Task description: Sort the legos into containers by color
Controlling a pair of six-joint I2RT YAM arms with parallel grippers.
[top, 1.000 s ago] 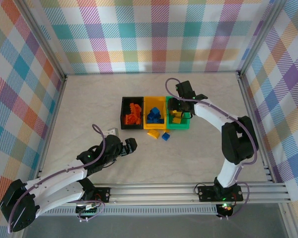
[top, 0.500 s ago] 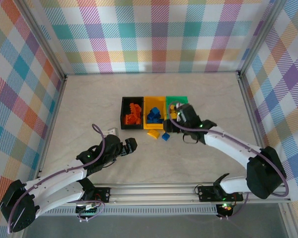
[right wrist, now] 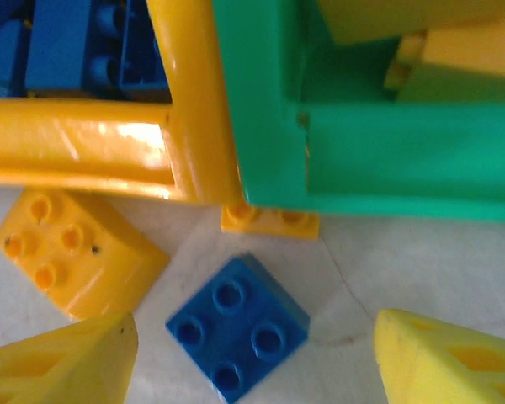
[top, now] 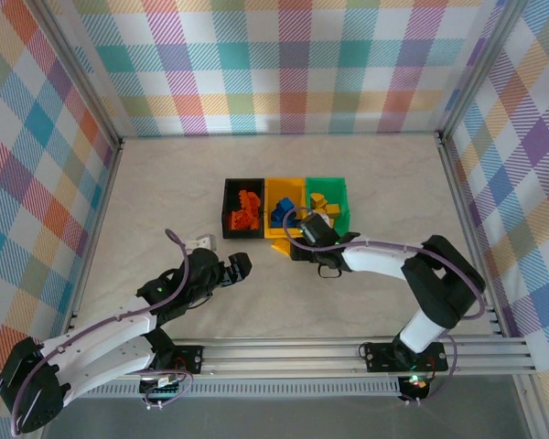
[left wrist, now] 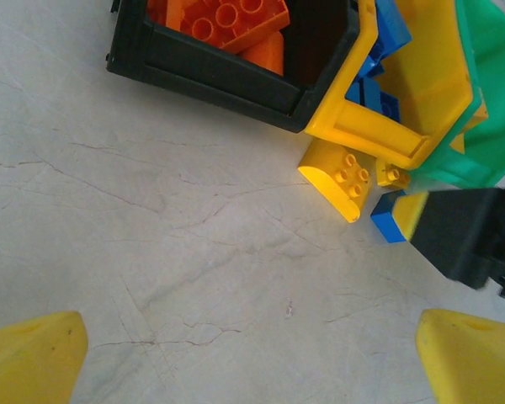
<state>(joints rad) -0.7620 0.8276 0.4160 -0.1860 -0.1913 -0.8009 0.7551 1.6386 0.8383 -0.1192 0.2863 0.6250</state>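
Note:
Three joined containers sit mid-table: black (top: pixel 242 208) holding orange-red legos (left wrist: pixel 236 17), yellow-orange (top: pixel 284 206) holding blue legos (right wrist: pixel 76 46), green (top: pixel 328 203) holding yellow legos (right wrist: pixel 463 63). On the table just in front of them lie a blue brick (right wrist: pixel 236 328), a yellow brick (right wrist: pixel 76 261) and a thin yellow plate (right wrist: pixel 269 220). My right gripper (right wrist: pixel 252 362) hangs low over the blue brick, open, one fingertip on each side of it and not touching. My left gripper (left wrist: pixel 252 362) is open over bare table nearer me, apart from the bricks.
The small white piece left of the loose bricks is part of the left arm. Checked walls ring the table, and a metal rail (top: pixel 348 352) runs along its near edge. In the left wrist view the right gripper (left wrist: pixel 471 236) shows as a dark block beside the blue brick (left wrist: pixel 389 220).
My right arm swung back from over the green container and came down in front of the containers, over the blue brick. The left arm has hardly moved.

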